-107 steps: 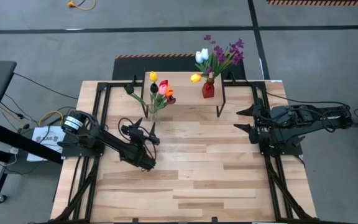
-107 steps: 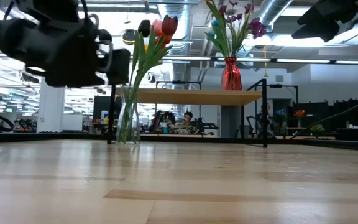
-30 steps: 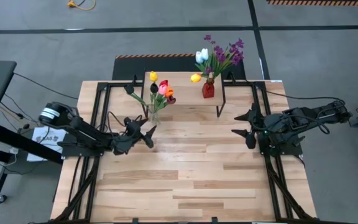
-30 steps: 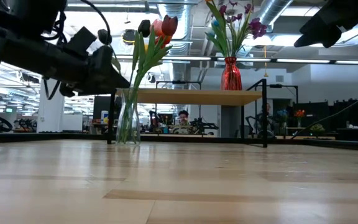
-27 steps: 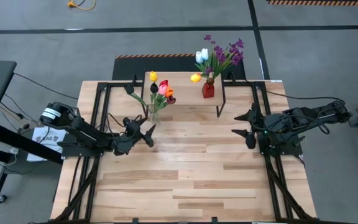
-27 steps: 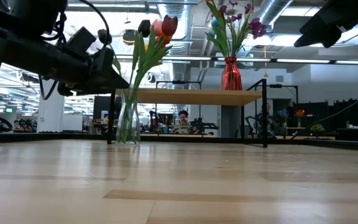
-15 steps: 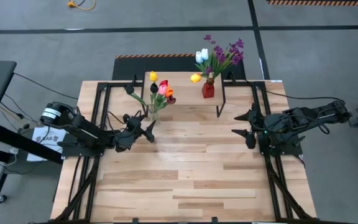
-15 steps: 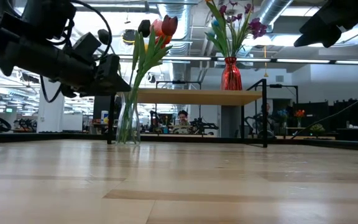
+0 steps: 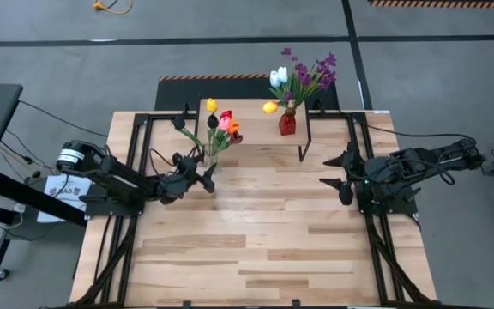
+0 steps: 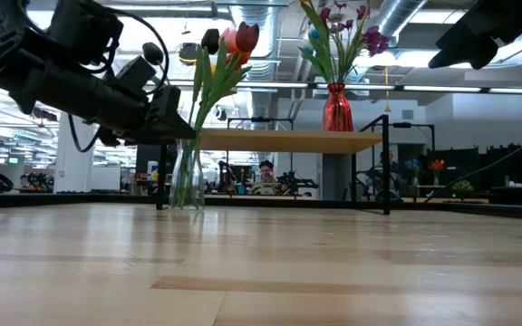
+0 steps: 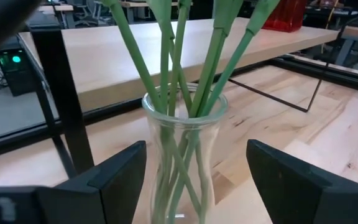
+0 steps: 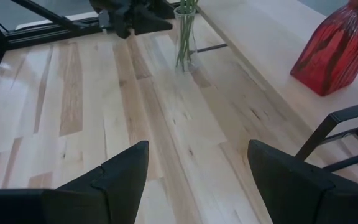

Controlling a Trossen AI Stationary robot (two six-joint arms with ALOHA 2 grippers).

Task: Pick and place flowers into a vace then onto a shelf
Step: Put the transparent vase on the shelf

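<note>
A clear glass vase (image 11: 182,155) stands on its base on the table, just in front of the shelf (image 9: 251,129). It holds several tulips (image 9: 221,124) on green stems (image 11: 179,56). My left gripper (image 11: 196,146) is open and held level. Its fingers stand on either side of the vase's upper part, with a gap showing on both sides. In the low view the left gripper (image 10: 175,118) is beside the clear vase (image 10: 187,177). A red vase (image 9: 287,123) with white, yellow and purple flowers (image 9: 303,77) stands on the shelf. My right gripper (image 9: 328,169) waits open, raised over the table's right side.
The shelf's black legs (image 11: 61,106) stand close behind the clear vase, and the shelf board (image 10: 288,140) is level with the vase's rim. Black frame rails (image 9: 135,172) run along both table sides. Bare wood tabletop (image 9: 264,232) stretches toward the near edge.
My left gripper has swung toward the table's far edge and up to the clear vase, staying level and open. The vase and its flowers have not moved.
</note>
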